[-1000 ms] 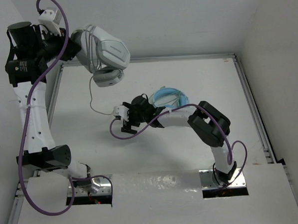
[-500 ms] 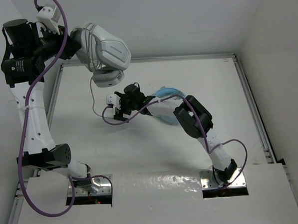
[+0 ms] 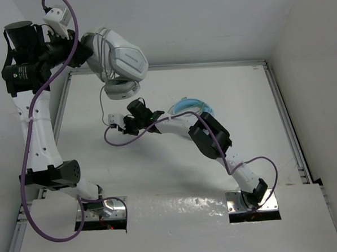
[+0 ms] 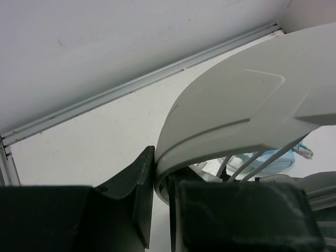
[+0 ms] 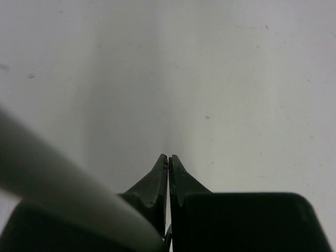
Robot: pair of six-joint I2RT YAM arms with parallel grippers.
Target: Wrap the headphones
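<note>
The white and light-grey headphones [image 3: 124, 58] hang in the air at the back left. My left gripper [image 3: 88, 54] is shut on their wide headband [image 4: 236, 110], which is pinched between the fingers of that gripper [image 4: 161, 184]. Turns of thin grey cable cross the band by the grip. From the lower ear cup [image 3: 120, 89] the cable [image 3: 102, 104] drops to the table and ends beside my right gripper [image 3: 113, 122]. The right gripper [image 5: 168, 157] is shut, its tips together over bare table. No cable shows between them.
A light blue, round thing lies on the table behind the right forearm, also seen under the headband. A metal rail [image 3: 210, 64] runs along the back edge and another rail [image 3: 284, 114] along the right side. Purple arm cables loop near both arms.
The right gripper has travelled left and toward the back, up to the hanging cable, and has gone from open to shut. The left arm and the headphones have barely moved.
</note>
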